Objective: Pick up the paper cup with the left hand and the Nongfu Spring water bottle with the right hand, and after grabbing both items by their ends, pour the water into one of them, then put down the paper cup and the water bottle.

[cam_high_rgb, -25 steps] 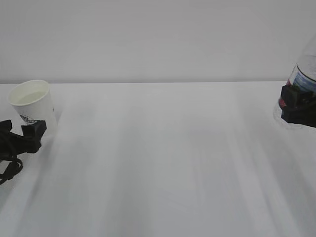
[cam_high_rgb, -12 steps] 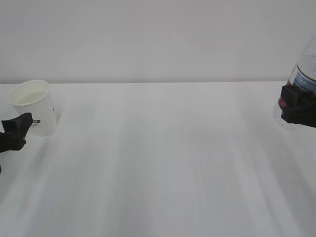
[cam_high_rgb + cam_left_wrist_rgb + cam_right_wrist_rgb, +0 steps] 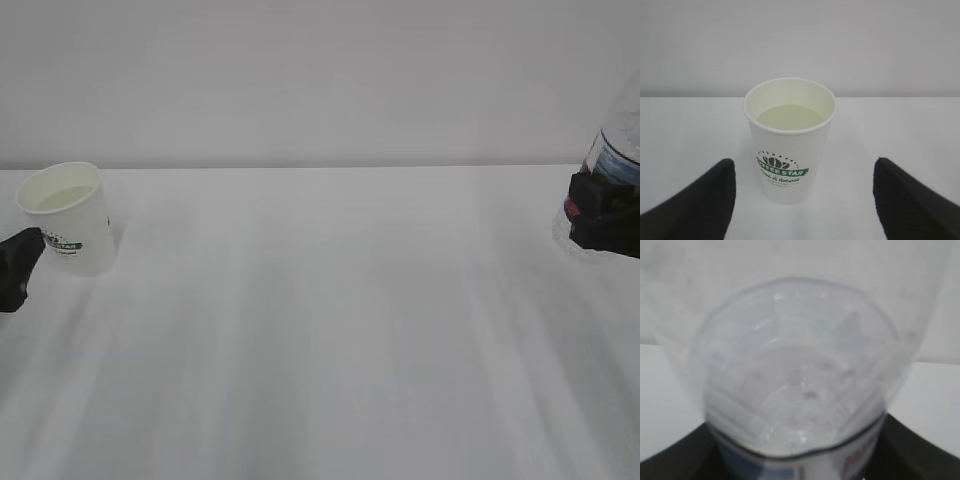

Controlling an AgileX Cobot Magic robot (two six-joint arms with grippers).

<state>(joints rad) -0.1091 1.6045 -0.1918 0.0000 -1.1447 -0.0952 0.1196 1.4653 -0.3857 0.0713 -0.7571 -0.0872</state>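
Now | small white paper cup (image 3: 789,140) with water stands free at table's 9 o'clock edge | left hand (image 3: 17,268), released, retreats further | right hand (image 3: 603,215) grasps clear ribbed water bottle (image 3: 614,150) at 3 o'clock | bottle put-down remains

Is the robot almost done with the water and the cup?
Nearly. The cup stands on the table with water inside, so the pour looks done. The left gripper is open and not touching the cup. The right gripper grips the bottle by its base; releasing it is what's left.
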